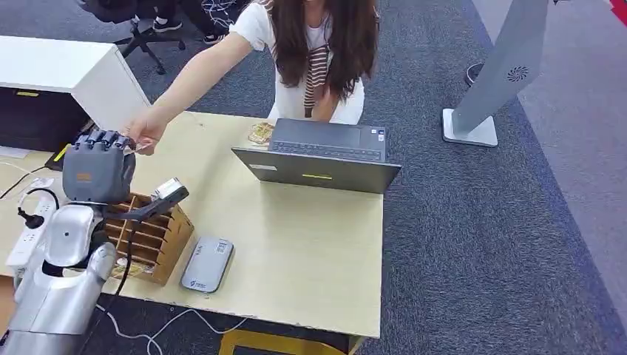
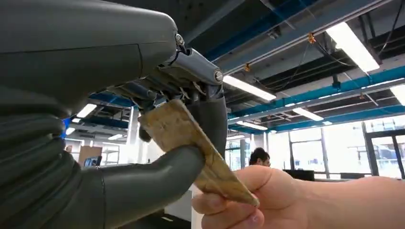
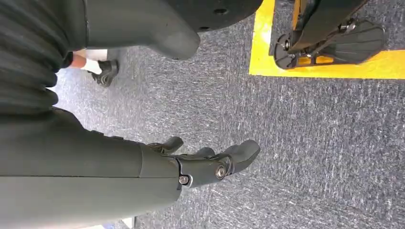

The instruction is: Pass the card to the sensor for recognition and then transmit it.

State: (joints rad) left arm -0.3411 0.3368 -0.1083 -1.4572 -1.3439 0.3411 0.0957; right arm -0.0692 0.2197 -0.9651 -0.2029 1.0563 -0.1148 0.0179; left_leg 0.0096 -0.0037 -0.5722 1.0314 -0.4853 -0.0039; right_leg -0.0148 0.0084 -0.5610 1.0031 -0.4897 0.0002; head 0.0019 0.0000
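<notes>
My left hand (image 1: 98,166) is raised over the table's left end. In the left wrist view this hand (image 2: 86,95) pinches a tan, mottled card (image 2: 184,136) between its thumb and fingers. A person's hand (image 2: 248,200) grips the card's free end; in the head view that hand (image 1: 148,129) reaches across the table to mine. The grey card sensor (image 1: 208,264) lies flat on the table near the front edge, to the right of my left arm. My right hand (image 3: 205,164) hangs over the carpet with its fingers apart and nothing in it.
A wooden slotted card box (image 1: 151,237) stands beside the sensor. An open laptop (image 1: 318,159) sits at the table's far side, with a patterned card (image 1: 260,133) beside it. The person leans in behind the table (image 1: 310,244). A power strip (image 1: 29,233) lies at the left.
</notes>
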